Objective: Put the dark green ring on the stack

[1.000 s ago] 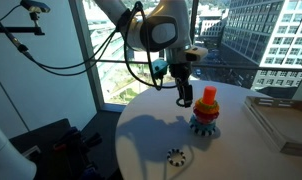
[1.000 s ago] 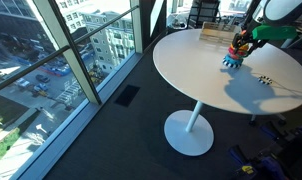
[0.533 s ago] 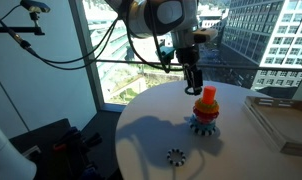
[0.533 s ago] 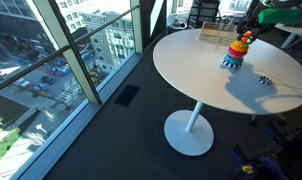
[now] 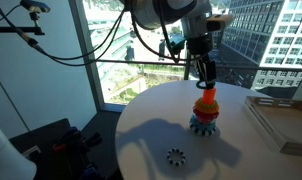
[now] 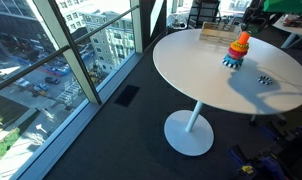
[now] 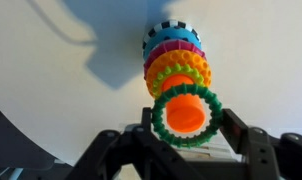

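Dark green ring (image 7: 186, 112) — clamped between fingers (image 7: 239, 130), centred over stack (image 7: 173, 58) top — round white table (image 5: 151, 130).

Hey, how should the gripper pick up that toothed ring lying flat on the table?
Probably from straight above: the toothed ring lies flat on the table, so put one of the fingers in its open centre, the other outside, pinching the rim.

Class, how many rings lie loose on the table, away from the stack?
1: a toothed ring lies flat on the white table, apart from the stack. More may be hidden behind the stack.
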You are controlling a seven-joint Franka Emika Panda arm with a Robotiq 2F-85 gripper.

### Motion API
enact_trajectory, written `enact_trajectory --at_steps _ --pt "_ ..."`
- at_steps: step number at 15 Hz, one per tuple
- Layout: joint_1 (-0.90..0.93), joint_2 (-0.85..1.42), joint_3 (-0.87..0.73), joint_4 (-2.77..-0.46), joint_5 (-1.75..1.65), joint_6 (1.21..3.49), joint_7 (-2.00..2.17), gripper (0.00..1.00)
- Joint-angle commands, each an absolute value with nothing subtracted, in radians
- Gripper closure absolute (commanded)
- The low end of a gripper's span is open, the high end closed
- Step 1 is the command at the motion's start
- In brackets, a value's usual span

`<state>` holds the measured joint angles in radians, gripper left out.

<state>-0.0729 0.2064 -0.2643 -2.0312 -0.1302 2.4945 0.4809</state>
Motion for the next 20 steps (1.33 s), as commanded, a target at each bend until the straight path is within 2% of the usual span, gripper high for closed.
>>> enact_trajectory --at_steps 1,17,18,19,20 --pt "-0.087 0.231 -0.262 -1.977 -0.140 2.455 0.515 0.55" --pt "-0.101 0.371 -0.247 -1.873 -0.055 2.451 0.485 0.55" --pt "-0.104 0.377 -0.244 -1.867 -0.044 2.442 0.475 0.47" --pt "-0.108 0.379 -0.240 -1.863 -0.033 2.430 0.463 0.08" --pt "-0.111 0.379 -0.235 -1.862 -0.020 2.419 0.448 0.06"
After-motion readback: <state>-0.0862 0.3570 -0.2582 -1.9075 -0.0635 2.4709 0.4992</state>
